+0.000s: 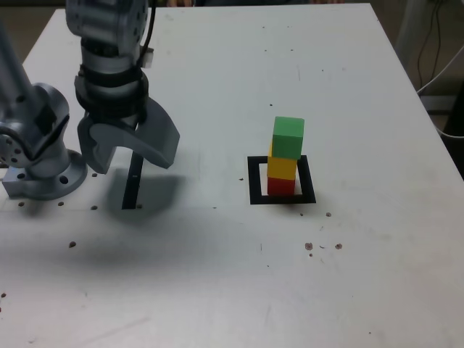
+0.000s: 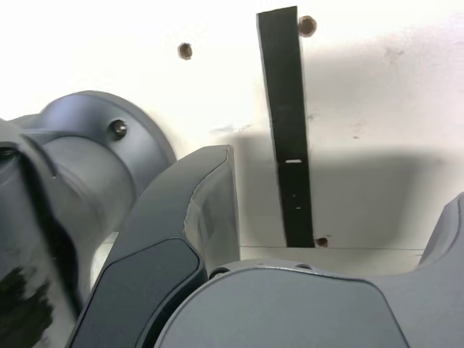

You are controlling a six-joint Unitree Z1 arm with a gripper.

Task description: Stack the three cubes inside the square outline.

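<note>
Three cubes stand stacked in the exterior view: the red cube at the bottom, the yellow cube on it, the green cube on top, set slightly askew. The stack sits inside the black square outline. My gripper hangs open and empty well to the exterior view's left of the stack, above a thin black strip. The wrist view shows my grey fingers spread apart over that strip; no cube shows there.
The arm's round grey base is bolted at the exterior view's left edge. Small dark screw holes dot the white table. White cables hang beyond the table's right edge.
</note>
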